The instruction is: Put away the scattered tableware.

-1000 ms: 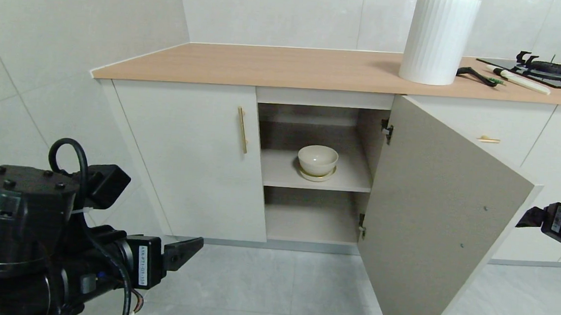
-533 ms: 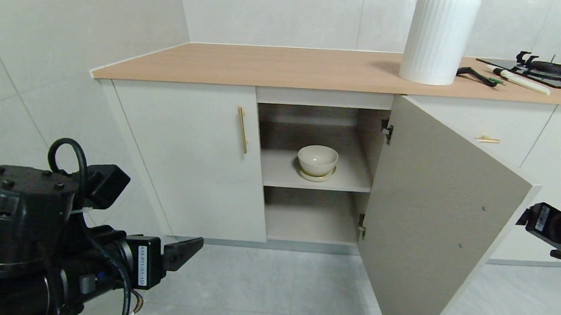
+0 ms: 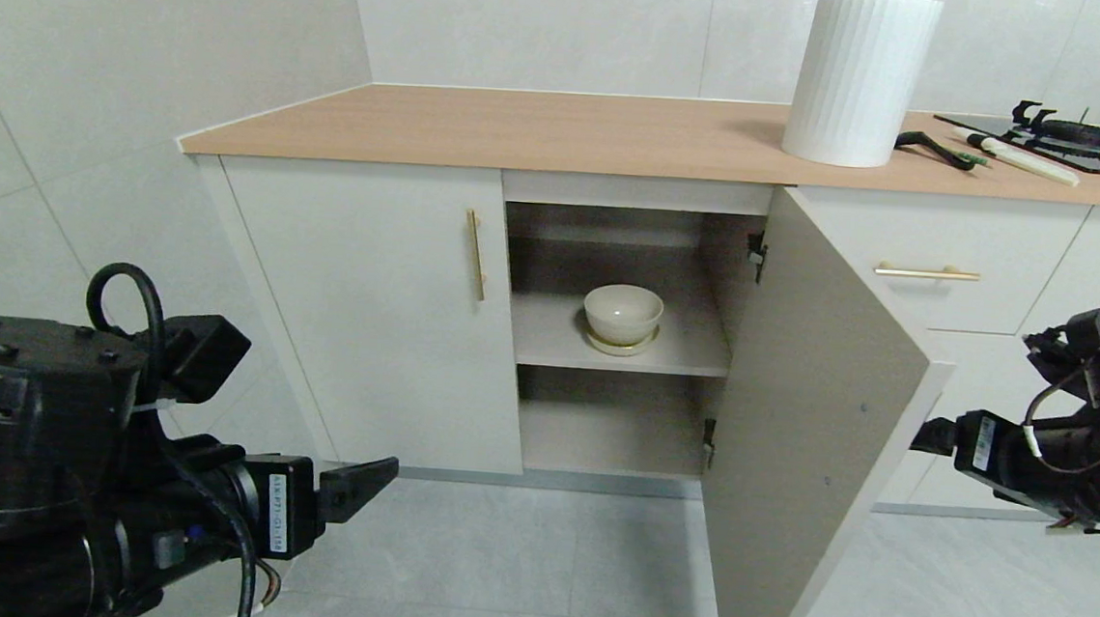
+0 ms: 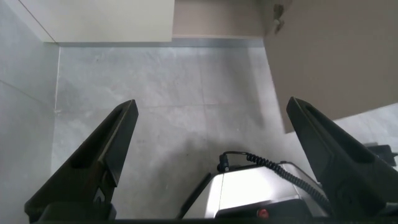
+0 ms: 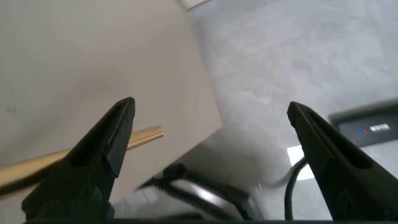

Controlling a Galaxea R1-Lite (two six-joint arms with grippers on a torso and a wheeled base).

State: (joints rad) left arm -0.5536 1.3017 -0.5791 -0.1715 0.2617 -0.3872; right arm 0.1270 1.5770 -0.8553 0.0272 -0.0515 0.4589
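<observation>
Widest thing ahead of me is the light-brown wood-grain countertop (image 3: 543,129), smooth and matt, running over a white flat-fronted cabinet (image 3: 366,315). Its grey-beige slab door (image 3: 823,415) stands swung out toward me, hinged on the right of the opening. On the counter sits a tall white ribbed cylinder (image 3: 861,79), fluted top to bottom.

Down low on my left, my left gripper (image 4: 211,109) hangs over grey stone-look floor tiles (image 4: 174,74). Its two black wedge fingers are spread wide with nothing between them. My right gripper (image 5: 211,106) sits at the outer face of that door, fingers likewise wide apart and gripping nothing. A brass-coloured bar handle (image 5: 148,133) on the door runs past one finger, and I can't tell if they touch.

Now the tableware: a round cream glazed bowl (image 3: 622,312), glossy and deep, sits upright on the upper shelf (image 3: 548,333) inside the open compartment. It rests on a shallow saucer with a gold-toned rim (image 3: 605,348), just wider than the bowl's foot.
</observation>
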